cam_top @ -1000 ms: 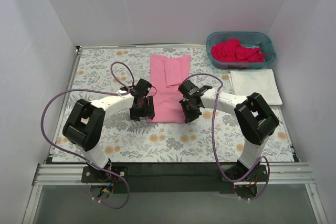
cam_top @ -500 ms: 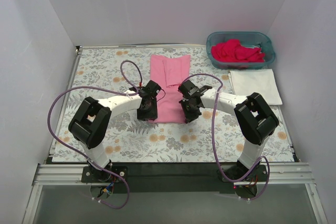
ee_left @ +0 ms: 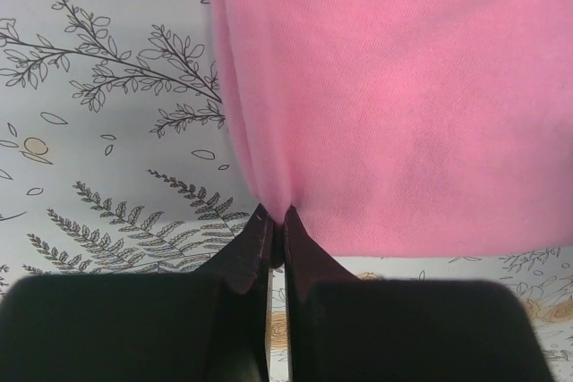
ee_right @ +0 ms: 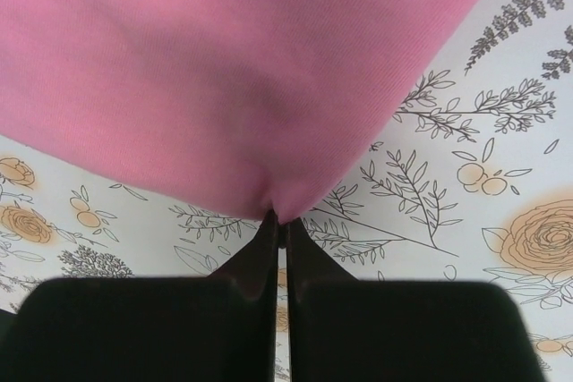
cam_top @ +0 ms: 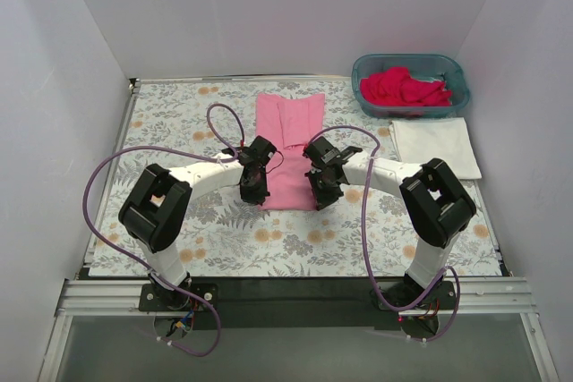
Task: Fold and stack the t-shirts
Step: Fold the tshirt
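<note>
A robotics lab test booth, by the look of it: plain white panels (cam_top: 269, 6) wall in a cloth-covered table (cam_top: 161, 131), two robot arms (cam_top: 154, 212) are bolted to an aluminium rail (cam_top: 295, 297), purple cables (cam_top: 363, 221) looping loose.

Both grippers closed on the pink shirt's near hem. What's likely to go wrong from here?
1. The left gripper and right gripper each pinch only a thin bite at the edge of the light pink shirt; it may slip out on lifting.
2. The shirt lies folded in layers; a pinch might hold only some, so the fold could open.
</note>
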### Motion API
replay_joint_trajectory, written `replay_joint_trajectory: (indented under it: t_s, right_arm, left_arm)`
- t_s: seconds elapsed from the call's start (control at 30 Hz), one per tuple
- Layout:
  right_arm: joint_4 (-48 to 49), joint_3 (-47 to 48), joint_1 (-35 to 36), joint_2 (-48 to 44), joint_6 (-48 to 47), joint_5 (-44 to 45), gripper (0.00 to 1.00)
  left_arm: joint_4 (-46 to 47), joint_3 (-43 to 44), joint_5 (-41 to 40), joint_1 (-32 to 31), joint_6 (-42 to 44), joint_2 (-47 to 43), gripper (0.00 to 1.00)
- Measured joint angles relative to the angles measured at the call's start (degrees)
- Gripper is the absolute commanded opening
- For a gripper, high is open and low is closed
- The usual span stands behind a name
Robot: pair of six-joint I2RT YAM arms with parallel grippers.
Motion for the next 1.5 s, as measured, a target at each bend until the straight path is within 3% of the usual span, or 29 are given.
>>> replay_joint_trajectory:
  t_s: [0.27, 0.5, 0.63, 0.87, 1.0, 1.2, 1.5]
  right_arm:
    - [-0.7, -4.1, 0.0, -3.6, -4.4, -3.8, 0.01]
    - [-15.0, -8.4, 1.7, -13.1, -8.7, -13.2, 0.01]
    - [-23.7, -6.8, 1.7, -18.1, -10.6, -16.1, 0.01]
    - [-35.0, 6.9, 0.5, -14.1, -12.4, -13.3, 0.01]
    - [-37.0, 16.3, -0.6, -10.3, -13.2, -11.6, 0.01]
    - [-38.8, 28.1, -2.1, -5.2, -13.6, -9.6, 0.01]
    - [-39.8, 41.2, -3.9, 3.3, -13.7, -7.8, 0.01]
  left_arm:
    - [-4.0, -0.8, 2.4, -0.1, 0.3, -2.1, 0.0]
    - [-19.1, -6.8, 16.4, -3.9, -2.1, -11.1, 0.0]
    - [-24.8, -5.9, 19.8, -7.6, -4.5, -17.6, 0.0]
    - [-31.6, 5.7, 14.3, -6.7, -7.8, -16.7, 0.0]
    - [-32.8, 8.2, 10.3, -2.2, -8.8, -16.7, 0.0]
    - [-31.7, 13.1, 7.6, 4.3, -8.5, -16.6, 0.0]
    - [-26.6, 16.2, 4.0, 8.5, -6.0, -12.2, 0.0]
